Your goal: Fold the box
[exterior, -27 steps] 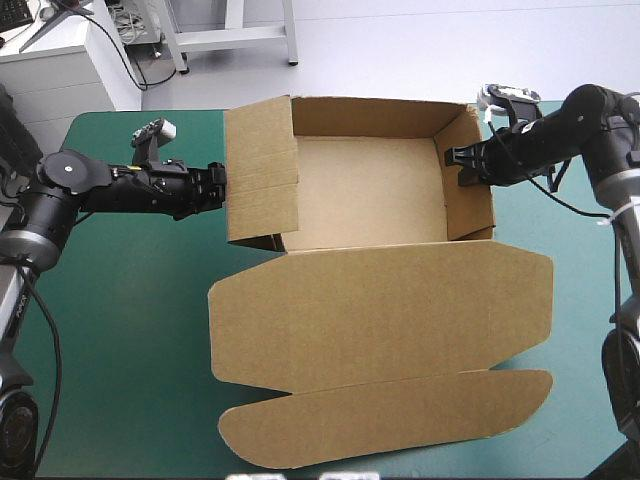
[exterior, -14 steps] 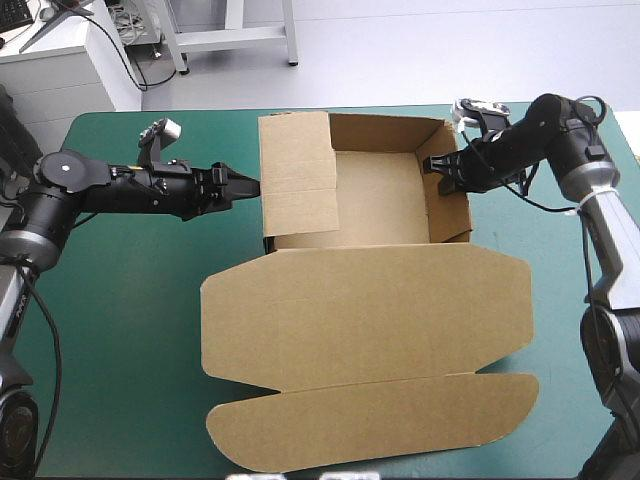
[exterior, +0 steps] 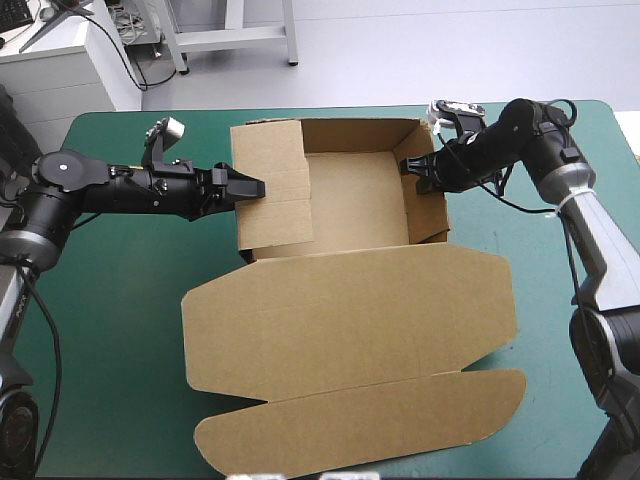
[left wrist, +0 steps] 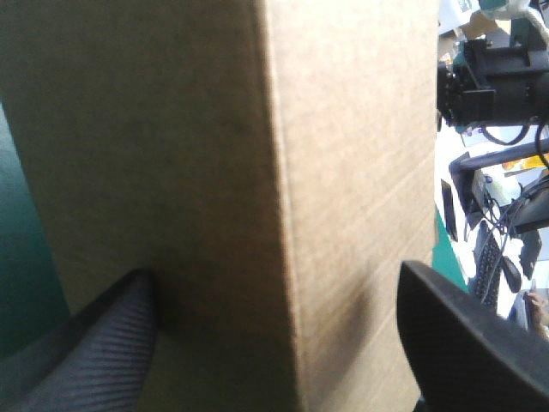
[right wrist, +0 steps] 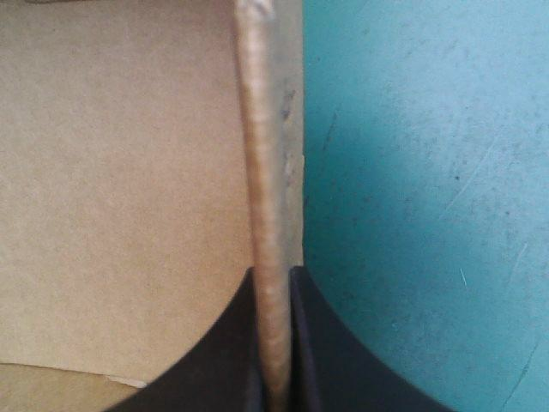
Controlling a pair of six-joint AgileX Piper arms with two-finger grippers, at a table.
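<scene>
the right hand (right wrist: 274, 273) is clenched on the box (exterior: 350, 300). its two black fingers (right wrist: 210, 352) are all but closed, and the top edge of the box's right wall stands as a thin strip between them. on one side of that edge is the brown inside of the tray, on the other the bare teal-green bench (exterior: 120, 320). in the high view this hand comes in from the right and grips the right wall on its far half.

the left hand (exterior: 252, 187) is released. in its wrist view the fingers (left wrist: 94, 343) stand wide apart, and a creased corner of brown board fills the space ahead of and between them. in the high view its tips straddle the edge of the left wall, about midway along it. that wall leans inward over the tray.

the box sits toward the far side of the bench as an open tray with its back wall raised. its broad lid lies flat toward the near edge, and a long tuck flap lies beyond the lid, close to that edge.
</scene>
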